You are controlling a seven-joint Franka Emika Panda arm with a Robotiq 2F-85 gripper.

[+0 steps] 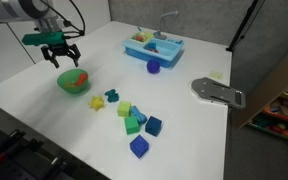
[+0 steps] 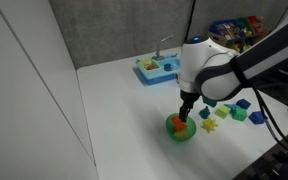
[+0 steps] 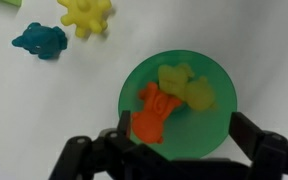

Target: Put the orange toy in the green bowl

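The orange toy point(image 3: 154, 112) lies inside the green bowl point(image 3: 214, 135), next to a yellow toy point(image 3: 187, 86) in the same bowl. In the wrist view my gripper point(image 3: 179, 135) hangs open above the bowl, its fingers apart on either side and holding nothing. In both exterior views the gripper point(image 1: 61, 55) point(image 2: 185, 116) is just above the bowl point(image 1: 74, 83) point(image 2: 182, 130). The orange toy shows as a red-orange patch in the bowl point(image 1: 76, 80) point(image 2: 177, 123).
A yellow star-shaped toy point(image 3: 85, 14) and a teal toy point(image 3: 40, 40) lie on the white table near the bowl. Several green and blue blocks point(image 1: 136, 122) sit further out. A blue tray with a tap point(image 1: 152, 45) stands at the back. A grey metal plate point(image 1: 216, 92) lies near the table edge.
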